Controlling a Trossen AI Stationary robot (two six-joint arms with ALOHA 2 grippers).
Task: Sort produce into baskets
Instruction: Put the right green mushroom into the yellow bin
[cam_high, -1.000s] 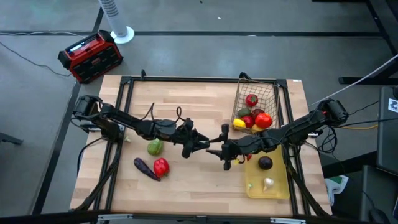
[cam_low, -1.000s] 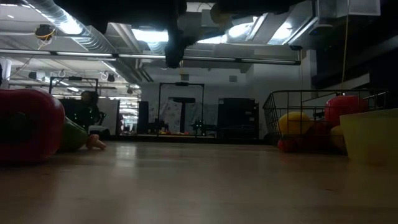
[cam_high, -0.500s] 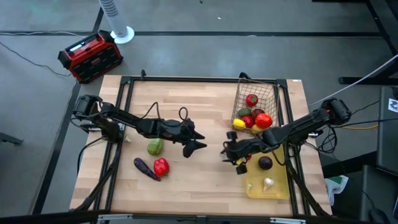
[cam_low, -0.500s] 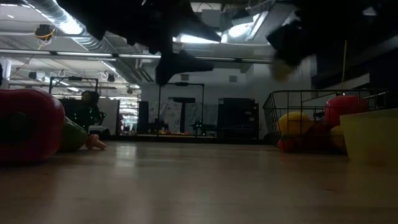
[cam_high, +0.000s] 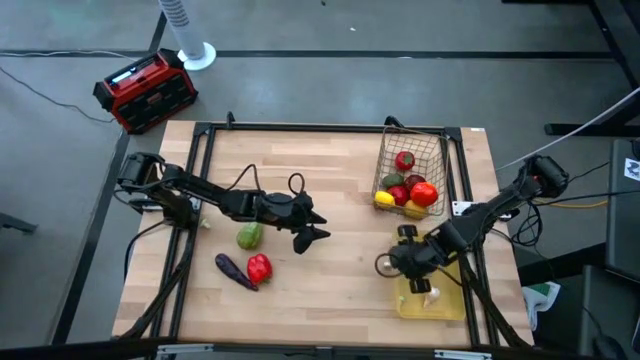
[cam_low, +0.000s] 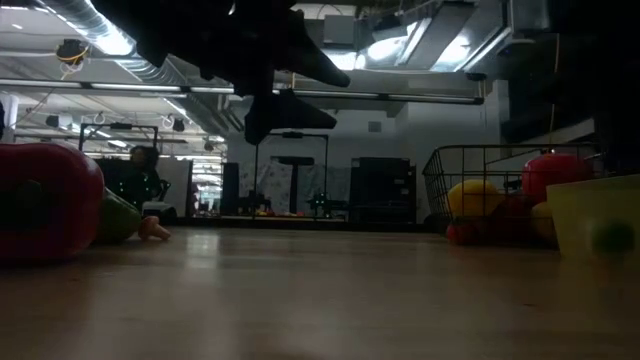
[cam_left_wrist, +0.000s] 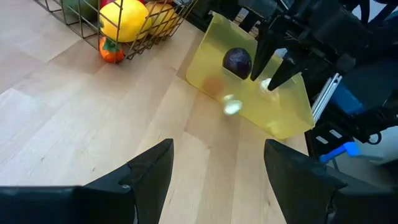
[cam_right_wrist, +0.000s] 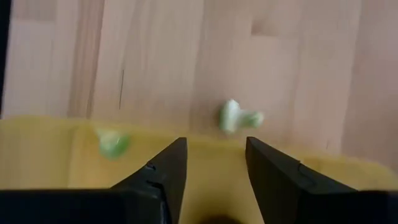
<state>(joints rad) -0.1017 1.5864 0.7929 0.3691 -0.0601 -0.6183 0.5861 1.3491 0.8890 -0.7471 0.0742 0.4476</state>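
My right gripper hangs open over the yellow tray, fingers pointing steeply down, nothing between them. The tray holds a purple piece, white garlic and a small green piece. A pale green piece shows at the tray's left wall; inside or outside, I cannot tell. The wire basket holds red and yellow produce. My left gripper hovers open over the table's middle. A green piece, an eggplant and a red pepper lie at the near left.
A red-and-black box sits on the floor beyond the far left corner. Black frame rails run along the table's edges. Bare wood lies between the left produce and the tray.
My right gripper has left the table's middle, where it stood tip to tip with the left one, gone toward the right and near edges and tipped steeply down over the yellow tray. A green piece now shows through the tray's wall in the low view.
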